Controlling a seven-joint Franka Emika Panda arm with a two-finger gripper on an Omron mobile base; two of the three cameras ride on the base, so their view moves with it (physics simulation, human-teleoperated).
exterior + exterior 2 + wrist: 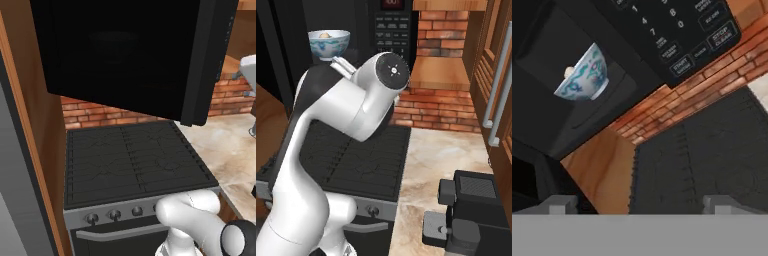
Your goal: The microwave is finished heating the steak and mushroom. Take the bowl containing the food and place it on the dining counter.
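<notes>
The black microwave (392,30) hangs above the stove with its door (125,55) swung open. Inside stands the blue-and-white bowl (329,42), upright on the oven floor. The hand view shows the bowl (582,77) at the upper left with a pale lump of food (569,71) over its rim. An olive-tan mushroom (326,35) peeks out of the bowl; the steak is hidden inside it. My gripper (641,205) is open and empty, below and short of the bowl. The dining counter is out of view.
A black gas cooktop (130,160) lies under the microwave, against a red brick wall (441,107). A beige marbled countertop (441,155) to its right carries a dark appliance (471,210). Wooden cabinets with long handles (496,85) stand at the far right.
</notes>
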